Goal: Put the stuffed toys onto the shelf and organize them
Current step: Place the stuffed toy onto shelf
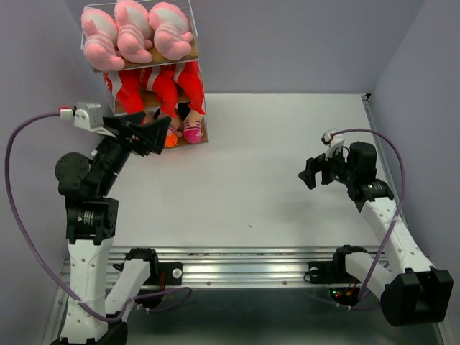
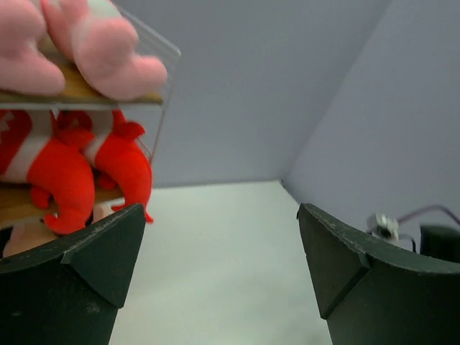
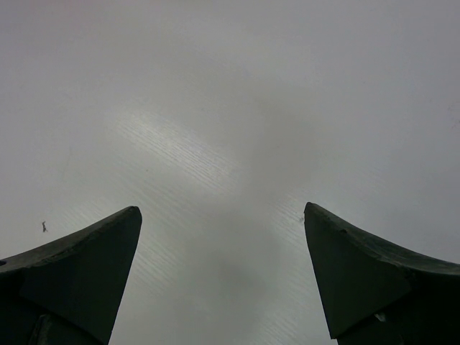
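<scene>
The shelf (image 1: 185, 50) stands at the table's far left. Three pink striped animals (image 1: 135, 32) lie side by side on its top board, and red sharks (image 1: 158, 83) fill the middle board. A pink-striped doll (image 1: 192, 131) shows on the lowest tier, partly hidden by my arm. My left gripper (image 1: 154, 133) is open well above the level of that lowest tier and holds nothing. Its wrist view shows the pink toys (image 2: 93, 50), the top board (image 2: 72, 90) and two red sharks (image 2: 122, 165) up left, with bare table between the fingers (image 2: 108, 251). My right gripper (image 1: 310, 172) hangs open and holds nothing, over the table's right half.
Grey walls close in the table at the back and on both sides. The right wrist view shows only the white tabletop (image 3: 215, 144) between the open right gripper (image 3: 223, 266). A metal rail (image 1: 244, 259) runs along the near edge between the arm bases.
</scene>
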### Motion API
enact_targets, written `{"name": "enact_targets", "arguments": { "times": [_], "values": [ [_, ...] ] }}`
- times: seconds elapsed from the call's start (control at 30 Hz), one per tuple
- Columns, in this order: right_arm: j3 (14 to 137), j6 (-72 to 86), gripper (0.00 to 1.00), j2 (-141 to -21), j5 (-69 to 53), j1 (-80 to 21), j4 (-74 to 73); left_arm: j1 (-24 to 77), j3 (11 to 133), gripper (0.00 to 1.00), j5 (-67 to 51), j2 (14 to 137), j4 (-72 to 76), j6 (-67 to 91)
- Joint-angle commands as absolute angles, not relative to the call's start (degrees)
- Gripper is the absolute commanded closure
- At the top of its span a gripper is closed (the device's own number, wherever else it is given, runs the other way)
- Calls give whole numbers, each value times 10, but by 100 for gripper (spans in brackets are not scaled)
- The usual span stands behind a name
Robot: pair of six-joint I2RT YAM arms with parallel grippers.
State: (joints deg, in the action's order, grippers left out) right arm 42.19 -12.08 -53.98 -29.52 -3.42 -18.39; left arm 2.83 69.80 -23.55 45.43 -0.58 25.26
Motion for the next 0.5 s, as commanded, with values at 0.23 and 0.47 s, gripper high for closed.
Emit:
{"name": "enact_targets", "arguments": {
  "times": [0.23, 0.47],
  "values": [
    [505, -10, 0, -543, -41, -31, -141, 132, 419, 1, -268, 334, 40, 158],
    [537, 63, 0, -570, 63, -31, -184, 286, 363, 1, -121, 348, 40, 134]
  ]
}}
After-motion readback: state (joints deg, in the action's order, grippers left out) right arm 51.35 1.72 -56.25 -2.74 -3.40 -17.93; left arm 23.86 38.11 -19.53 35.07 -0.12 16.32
